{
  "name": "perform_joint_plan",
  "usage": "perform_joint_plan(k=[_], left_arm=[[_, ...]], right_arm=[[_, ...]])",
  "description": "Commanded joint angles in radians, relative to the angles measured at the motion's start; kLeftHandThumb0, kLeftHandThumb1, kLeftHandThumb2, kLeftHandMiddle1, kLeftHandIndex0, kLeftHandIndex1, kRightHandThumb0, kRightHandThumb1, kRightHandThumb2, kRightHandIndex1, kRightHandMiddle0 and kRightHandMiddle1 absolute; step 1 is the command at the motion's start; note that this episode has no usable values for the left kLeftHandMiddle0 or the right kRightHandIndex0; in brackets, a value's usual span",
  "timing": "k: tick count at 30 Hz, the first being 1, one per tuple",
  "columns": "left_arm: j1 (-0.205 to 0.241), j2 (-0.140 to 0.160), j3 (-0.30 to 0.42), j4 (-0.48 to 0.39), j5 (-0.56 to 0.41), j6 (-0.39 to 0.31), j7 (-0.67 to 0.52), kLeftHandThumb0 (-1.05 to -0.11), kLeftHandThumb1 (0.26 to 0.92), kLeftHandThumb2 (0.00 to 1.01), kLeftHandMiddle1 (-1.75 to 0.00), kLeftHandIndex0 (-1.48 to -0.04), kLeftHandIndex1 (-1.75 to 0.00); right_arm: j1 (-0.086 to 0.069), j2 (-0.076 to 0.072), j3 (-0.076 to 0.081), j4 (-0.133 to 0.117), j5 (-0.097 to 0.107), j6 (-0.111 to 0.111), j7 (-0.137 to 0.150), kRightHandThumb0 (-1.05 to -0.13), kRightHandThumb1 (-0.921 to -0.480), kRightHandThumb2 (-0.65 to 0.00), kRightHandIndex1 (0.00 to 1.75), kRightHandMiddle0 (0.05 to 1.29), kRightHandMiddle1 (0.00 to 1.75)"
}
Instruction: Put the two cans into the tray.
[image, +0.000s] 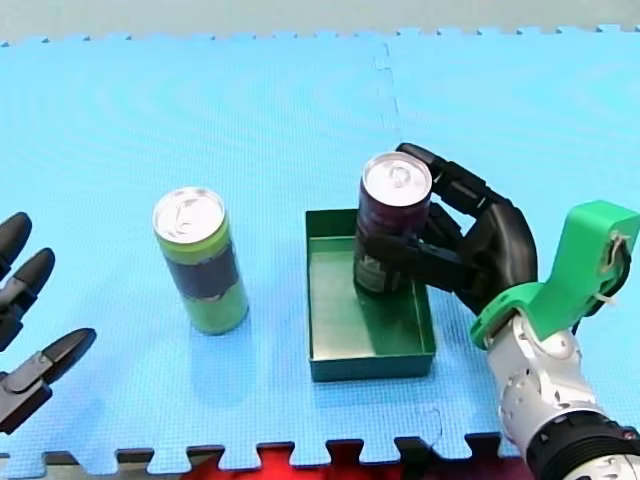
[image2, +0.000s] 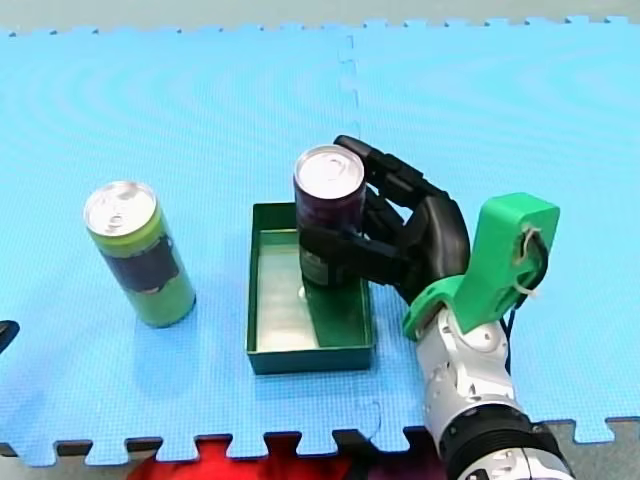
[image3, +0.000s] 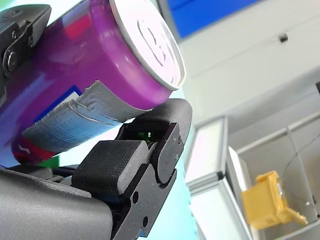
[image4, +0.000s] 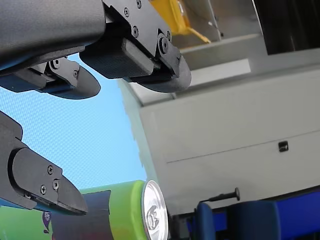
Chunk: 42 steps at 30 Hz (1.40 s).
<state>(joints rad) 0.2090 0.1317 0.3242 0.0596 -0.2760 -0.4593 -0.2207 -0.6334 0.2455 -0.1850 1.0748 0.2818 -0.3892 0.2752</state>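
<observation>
The right hand (image: 468, 240) grips the purple can (image: 392, 225) upright, lid up, seemingly seated in the tray (image: 370, 365), while the green can (image: 200, 262) stands upright near the empty left hand (image: 25, 320).

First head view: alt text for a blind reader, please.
The robot's right hand grips an upright dark purple metal can, base inside a shallow green rectangular tray on a blue foam mat. A green metal can stands left of the tray; the left hand is at the left edge.
</observation>
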Motion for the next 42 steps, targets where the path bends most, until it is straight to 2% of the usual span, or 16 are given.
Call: perform_joint_plan(k=[1, 8, 16, 19, 20, 23, 24, 25, 26, 27, 29, 31, 35, 42], left_arm=[[0.001, 0.004, 0.001, -0.003, 0.004, -0.007, 0.0, -1.04, 0.784, 0.0, 0.0, -0.5, 0.0], [0.003, 0.004, 0.001, -0.009, 0.004, -0.002, 0.002, -1.043, 0.786, 0.0, 0.0, -0.5, 0.0], [0.004, 0.006, 0.002, -0.012, 0.005, 0.002, 0.004, -1.048, 0.792, 0.0, 0.0, -0.49, 0.0], [0.004, 0.007, 0.003, -0.01, 0.004, 0.001, 0.003, -1.048, 0.794, 0.0, 0.0, -0.49, 0.0], [0.004, 0.008, 0.003, -0.01, 0.004, 0.001, 0.003, -1.048, 0.795, 0.0, 0.0, -0.49, 0.0], [0.002, 0.008, 0.004, -0.008, 0.003, 0.002, 0.003, -1.048, 0.795, 0.0, 0.0, -0.49, 0.0], [0.002, 0.008, 0.004, -0.007, 0.003, 0.002, 0.003, -1.048, 0.795, 0.0, 0.0, -0.49, 0.0], [0.002, 0.009, 0.004, -0.007, 0.003, 0.001, 0.002, -1.048, 0.796, 0.0, 0.0, -0.49, 0.0], [0.002, 0.01, 0.005, -0.007, 0.002, 0.001, 0.001, -1.048, 0.796, 0.0, 0.0, -0.49, 0.0], [0.002, 0.011, 0.005, -0.007, 0.001, 0.0, 0.0, -1.048, 0.796, 0.0, 0.0, -0.49, 0.0], [0.002, 0.013, 0.006, -0.006, -0.002, -0.002, -0.005, -1.048, 0.797, 0.0, 0.0, -0.49, 0.0], [0.001, 0.015, 0.007, -0.002, -0.006, -0.006, -0.011, -1.047, 0.798, 0.0, 0.0, -0.49, 0.0], [-0.004, 0.016, 0.008, 0.007, -0.014, -0.011, -0.021, -1.043, 0.8, 0.0, 0.0, -0.49, 0.0], [-0.008, 0.02, 0.013, 0.013, -0.024, -0.012, -0.033, -1.036, 0.802, 0.0, 0.0, -0.49, 0.0]], right_arm=[[0.0, 0.055, 0.0, -0.013, 0.001, -0.019, -0.002, -0.302, -0.785, -0.001, 0.0, 1.25, 0.0], [0.004, 0.056, 0.006, -0.015, -0.008, -0.02, -0.011, -0.302, -0.786, -0.001, 0.0, 1.25, 0.0], [0.004, 0.056, 0.009, -0.02, -0.008, -0.015, -0.008, -0.305, -0.786, 0.0, 0.0, 1.23, 0.0], [0.002, 0.056, 0.006, -0.019, 0.0, -0.013, 0.008, -0.305, -0.78, 0.0, 0.0, 0.99, 0.0], [0.001, 0.056, 0.005, -0.018, 0.002, -0.014, 0.013, -0.305, -0.758, 0.001, 0.0, 0.92, 0.0], [-0.001, 0.058, 0.004, -0.017, 0.005, -0.014, 0.024, -0.312, -0.708, 0.001, 0.0, 0.84, 0.0], [-0.001, 0.057, 0.007, -0.017, 0.001, -0.014, 0.023, -0.416, -0.688, 0.0, 0.0, 0.76, 0.0], [-0.001, 0.055, 0.016, -0.018, -0.012, -0.014, 0.014, -0.505, -0.678, 0.0, 0.0, 0.7, 0.0], [0.0, 0.051, 0.028, -0.018, -0.03, -0.015, -0.001, -0.651, -0.669, 0.0, 0.0, 0.59, 0.0], [0.001, 0.046, 0.043, -0.018, -0.053, -0.016, -0.019, -0.709, -0.667, -0.001, 0.0, 0.53, 0.0], [0.003, 0.037, 0.069, -0.019, -0.095, -0.023, -0.052, -0.764, -0.667, -0.001, 0.0, 0.47, 0.0], [0.005, 0.034, 0.08, -0.02, -0.117, -0.031, -0.071, -0.79, -0.668, -0.002, 0.0, 0.45, 0.0], [0.005, 0.035, 0.083, -0.018, -0.126, -0.048, -0.082, -0.814, -0.673, -0.003, 0.0, 0.44, 0.0], [0.002, 0.036, 0.082, -0.006, -0.125, -0.068, -0.068, -0.861, -0.689, -0.006, 0.0, 0.42, 0.0]])
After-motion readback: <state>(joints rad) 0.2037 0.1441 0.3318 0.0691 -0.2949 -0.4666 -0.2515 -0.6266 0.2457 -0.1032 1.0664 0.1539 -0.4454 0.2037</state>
